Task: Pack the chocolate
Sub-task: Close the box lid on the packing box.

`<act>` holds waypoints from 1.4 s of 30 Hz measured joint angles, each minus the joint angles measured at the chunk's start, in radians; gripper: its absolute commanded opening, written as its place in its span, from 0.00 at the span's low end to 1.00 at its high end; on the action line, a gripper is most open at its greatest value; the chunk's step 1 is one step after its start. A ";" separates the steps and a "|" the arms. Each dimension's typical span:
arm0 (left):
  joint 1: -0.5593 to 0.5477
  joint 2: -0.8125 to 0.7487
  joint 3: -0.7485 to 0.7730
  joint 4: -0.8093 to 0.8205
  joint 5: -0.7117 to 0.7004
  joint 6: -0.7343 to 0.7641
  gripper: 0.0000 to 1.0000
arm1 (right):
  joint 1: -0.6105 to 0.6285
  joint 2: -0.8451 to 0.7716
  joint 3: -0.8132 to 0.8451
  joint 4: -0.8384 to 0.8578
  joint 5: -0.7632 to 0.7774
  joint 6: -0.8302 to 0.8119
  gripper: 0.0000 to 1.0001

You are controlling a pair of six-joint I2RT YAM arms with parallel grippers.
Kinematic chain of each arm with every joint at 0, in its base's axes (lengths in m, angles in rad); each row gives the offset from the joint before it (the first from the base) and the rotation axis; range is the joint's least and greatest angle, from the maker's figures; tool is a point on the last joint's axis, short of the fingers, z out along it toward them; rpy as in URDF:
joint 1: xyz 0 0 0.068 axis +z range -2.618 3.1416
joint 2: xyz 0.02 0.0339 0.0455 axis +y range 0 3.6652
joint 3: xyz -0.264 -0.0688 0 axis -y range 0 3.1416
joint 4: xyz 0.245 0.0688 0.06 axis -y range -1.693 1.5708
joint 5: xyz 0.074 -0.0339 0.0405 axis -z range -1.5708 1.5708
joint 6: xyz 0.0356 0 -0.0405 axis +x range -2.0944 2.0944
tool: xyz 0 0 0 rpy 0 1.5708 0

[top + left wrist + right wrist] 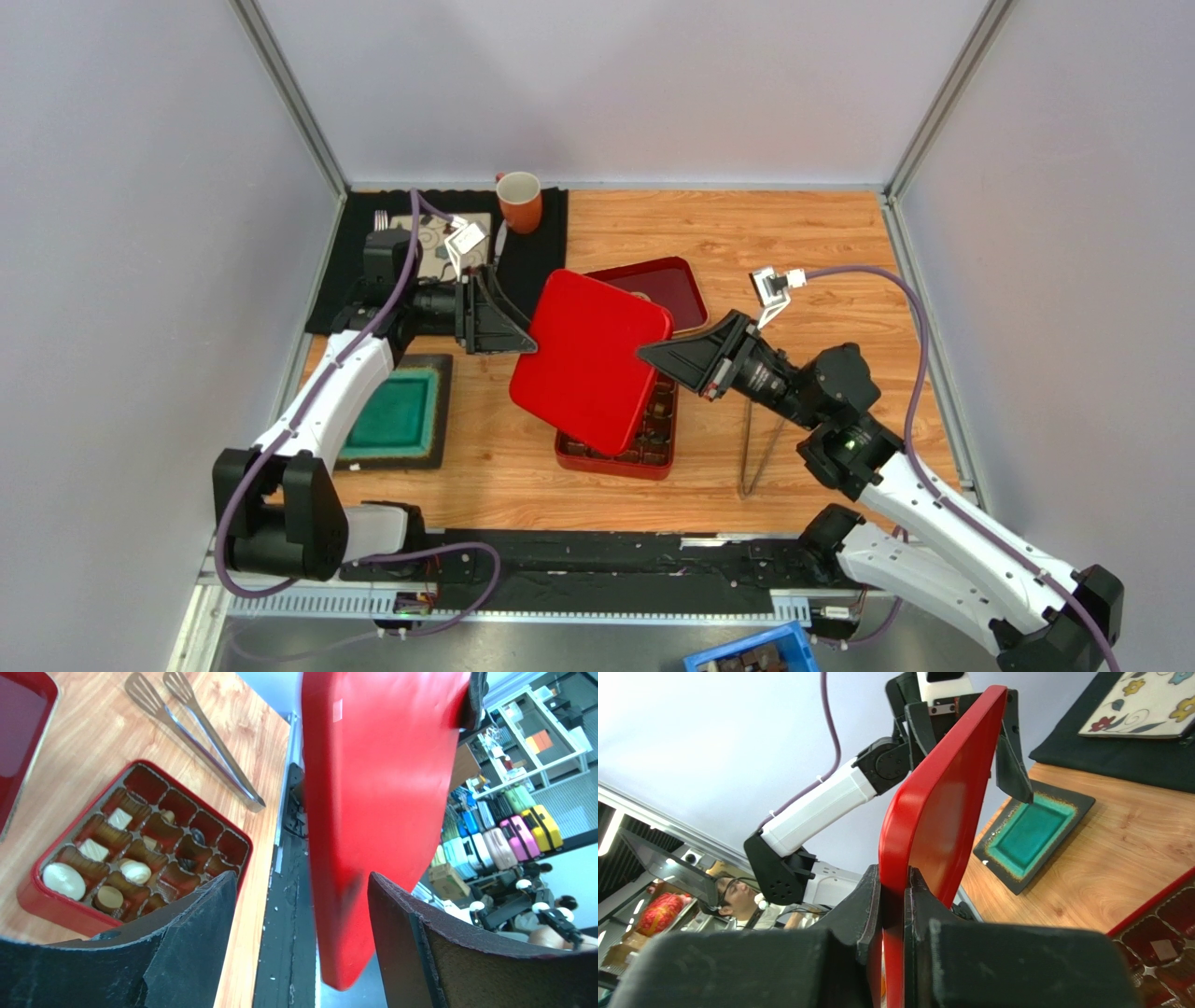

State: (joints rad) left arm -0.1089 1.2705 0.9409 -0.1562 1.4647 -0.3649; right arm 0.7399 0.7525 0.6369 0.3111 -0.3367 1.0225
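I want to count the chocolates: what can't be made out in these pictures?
Top view: lid hides most of the box and its chocolates.
Left wrist: left finger cuts off the box's near corner; dark pieces too small to count.
Right wrist: only a box corner shows, cropped by the edge.

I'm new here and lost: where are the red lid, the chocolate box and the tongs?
red lid [589,357]: top view, its flat face.
chocolate box [50,908]: left wrist view, its near wall.
tongs [251,796]: left wrist view, their joined end.

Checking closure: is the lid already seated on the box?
No, the lid hangs tilted above the box, pinched by the right claw.
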 measured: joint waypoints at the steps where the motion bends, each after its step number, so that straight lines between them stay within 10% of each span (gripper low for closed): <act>1: -0.002 0.003 -0.001 -0.006 0.000 0.005 0.71 | -0.003 -0.001 -0.005 0.011 -0.003 0.007 0.05; 7: -0.034 0.005 -0.004 -0.020 -0.004 0.013 0.38 | -0.026 0.017 -0.052 0.041 -0.015 0.031 0.06; 28: -0.194 0.051 -0.073 -0.457 -0.241 0.327 0.36 | -0.183 0.092 -0.007 -0.394 -0.024 0.045 0.13; 42: -0.204 0.224 -0.045 -0.499 -0.389 0.350 0.32 | -0.204 0.296 0.013 -0.396 -0.047 0.000 0.14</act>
State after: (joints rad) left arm -0.3130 1.4940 0.8959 -0.6548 1.0752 -0.0151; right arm 0.5362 1.0489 0.6502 -0.0845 -0.3832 1.0222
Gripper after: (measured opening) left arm 0.366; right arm 0.162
